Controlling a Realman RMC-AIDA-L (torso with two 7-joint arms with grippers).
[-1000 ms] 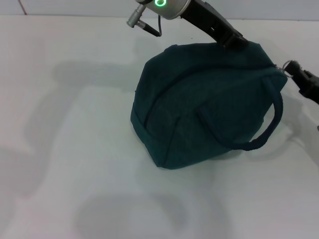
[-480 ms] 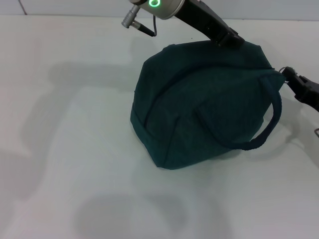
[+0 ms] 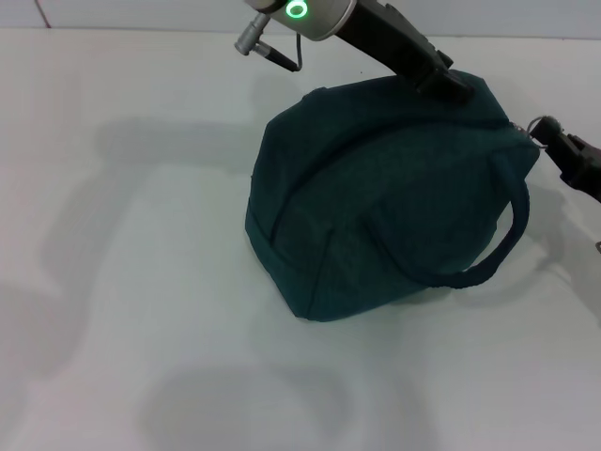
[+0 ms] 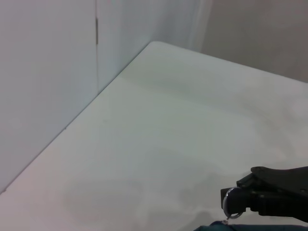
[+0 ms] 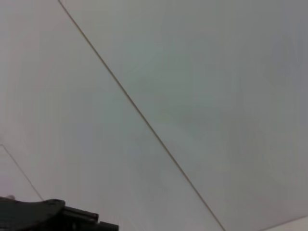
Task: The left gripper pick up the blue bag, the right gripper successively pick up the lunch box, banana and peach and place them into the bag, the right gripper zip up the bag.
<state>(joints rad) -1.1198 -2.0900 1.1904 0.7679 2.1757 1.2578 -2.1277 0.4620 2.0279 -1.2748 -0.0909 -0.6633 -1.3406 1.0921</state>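
Head view shows you one white table (image 3: pixel 122 282), and on it one blue bag (image 3: pixel 376 207), standing near the far right part of the surface. The bag's top reads as drawn together, so you cannot see anything of its inside or what it carries. One loop handle (image 3: pixel 498 249) hangs down the bag's near right side. Nothing else lies around the bag on the table, apart from soft shadows.

You have two arms in play. The left claw (image 3: pixel 449 83) comes in from the far side, its silver wrist showing a green ring (image 3: pixel 298 10), and its black tip presses into the top edge of the bag; you cannot tell how far its fingers are spread, since fabric hides them. The right claw (image 3: pixel 556 141) sits at the bag's upper right corner, pinched closed on the small metal zipper ring (image 3: pixel 539 125). In the left wrist view you see that same ring (image 4: pixel 231 204) caught in the right claw's black tip.
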